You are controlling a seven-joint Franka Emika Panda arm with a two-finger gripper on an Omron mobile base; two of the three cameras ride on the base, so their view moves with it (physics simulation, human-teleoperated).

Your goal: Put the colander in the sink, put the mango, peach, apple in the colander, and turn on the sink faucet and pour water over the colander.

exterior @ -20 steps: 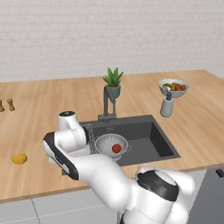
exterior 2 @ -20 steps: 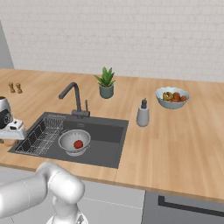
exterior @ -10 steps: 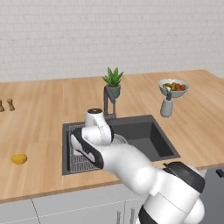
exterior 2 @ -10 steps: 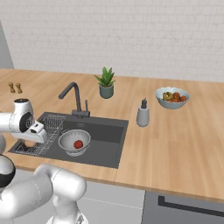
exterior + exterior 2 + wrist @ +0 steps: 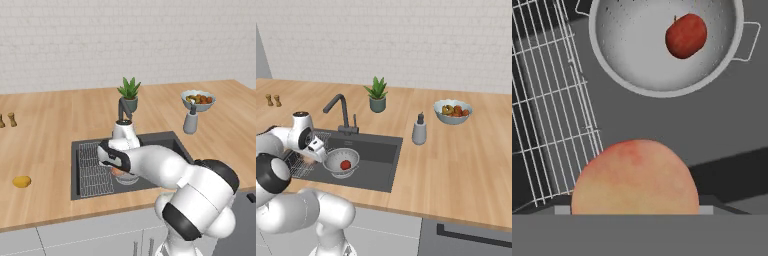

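Peach (image 5: 635, 177) in claw (image 5: 317, 148), above sink (image 5: 662, 120)

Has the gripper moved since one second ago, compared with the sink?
Yes. The gripper, holding the peach, came from the counter left of the sink to above it, beside the colander.
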